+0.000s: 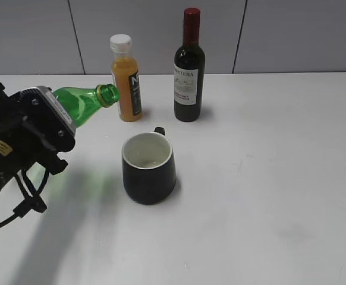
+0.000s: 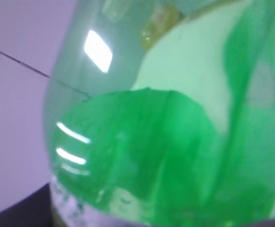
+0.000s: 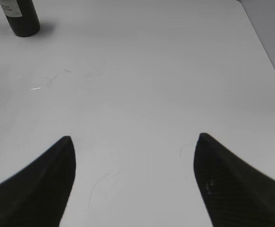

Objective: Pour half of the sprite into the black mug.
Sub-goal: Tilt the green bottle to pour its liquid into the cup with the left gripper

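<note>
The sprite (image 1: 81, 102), a translucent green bottle with no cap, is held tilted almost level at the left of the exterior view, its open mouth pointing right, up and to the left of the black mug (image 1: 149, 168). My left gripper (image 1: 33, 127) is shut on the bottle's body. The sprite fills the left wrist view (image 2: 166, 142), hiding the fingers. The mug stands upright with its white inside showing and its handle at the back. My right gripper (image 3: 134, 142) is open and empty above bare table; it does not show in the exterior view.
An orange juice bottle (image 1: 125, 80) with a white cap and a dark wine bottle (image 1: 189, 68) stand behind the mug near the wall. The wine bottle's base shows at the top left of the right wrist view (image 3: 20, 16). The white table (image 1: 268, 178) stretches right.
</note>
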Controlling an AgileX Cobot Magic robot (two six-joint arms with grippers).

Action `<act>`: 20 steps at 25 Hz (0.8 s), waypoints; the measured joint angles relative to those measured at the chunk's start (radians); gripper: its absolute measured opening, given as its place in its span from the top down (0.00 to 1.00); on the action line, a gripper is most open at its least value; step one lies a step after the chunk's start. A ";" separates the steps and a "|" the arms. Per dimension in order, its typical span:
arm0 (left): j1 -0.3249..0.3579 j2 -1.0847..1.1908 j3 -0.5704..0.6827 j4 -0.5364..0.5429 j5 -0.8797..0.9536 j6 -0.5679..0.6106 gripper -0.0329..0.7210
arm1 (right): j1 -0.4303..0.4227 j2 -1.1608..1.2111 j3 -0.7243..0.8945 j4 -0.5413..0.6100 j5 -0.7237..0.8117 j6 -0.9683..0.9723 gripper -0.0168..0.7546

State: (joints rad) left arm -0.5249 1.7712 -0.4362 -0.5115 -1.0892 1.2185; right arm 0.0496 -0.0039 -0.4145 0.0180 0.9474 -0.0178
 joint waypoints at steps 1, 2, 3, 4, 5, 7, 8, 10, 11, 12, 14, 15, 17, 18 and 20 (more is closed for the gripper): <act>0.000 0.000 0.000 -0.004 0.001 0.013 0.33 | 0.000 0.000 0.000 0.000 0.000 0.000 0.21; 0.000 0.000 0.000 -0.010 0.001 0.020 0.33 | 0.000 0.000 0.000 0.000 0.000 0.000 0.21; 0.000 0.000 0.000 -0.016 0.002 0.023 0.33 | 0.000 0.000 0.000 0.000 0.000 0.000 0.21; 0.000 0.000 0.000 -0.025 0.002 0.029 0.33 | 0.000 0.000 0.000 0.000 0.000 0.000 0.21; 0.000 0.000 0.000 -0.034 0.003 0.033 0.33 | 0.000 0.000 0.000 0.000 0.000 0.000 0.21; 0.000 0.000 0.000 -0.041 0.003 0.039 0.33 | 0.000 0.000 0.000 0.000 0.000 0.000 0.21; 0.000 0.000 0.000 -0.042 0.003 0.044 0.33 | 0.000 0.000 0.000 0.000 0.000 0.000 0.21; 0.000 0.000 0.000 -0.043 0.004 0.057 0.33 | 0.000 0.000 0.000 0.000 0.000 0.000 0.21; 0.000 0.000 0.000 -0.043 0.005 0.062 0.33 | 0.000 0.000 0.000 0.000 0.000 0.000 0.21; 0.000 0.000 0.000 -0.044 0.005 0.072 0.33 | 0.000 0.000 0.000 0.000 0.000 0.000 0.21; 0.000 0.000 0.000 -0.046 0.006 0.101 0.33 | 0.000 0.000 0.000 0.000 0.000 0.000 0.21; 0.000 0.000 0.000 -0.048 0.007 0.116 0.33 | 0.000 0.000 0.000 0.000 0.000 0.000 0.21; 0.000 0.000 0.000 -0.049 0.011 0.145 0.33 | 0.000 0.000 0.000 0.000 0.000 0.000 0.21; 0.000 0.000 -0.002 -0.052 0.013 0.158 0.33 | 0.000 0.000 0.000 0.000 0.000 0.000 0.21; 0.000 0.000 -0.009 -0.060 0.018 0.186 0.33 | 0.000 0.000 0.000 0.000 0.000 0.000 0.21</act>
State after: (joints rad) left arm -0.5249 1.7712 -0.4451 -0.5715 -1.0711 1.4042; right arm 0.0496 -0.0039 -0.4145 0.0180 0.9474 -0.0178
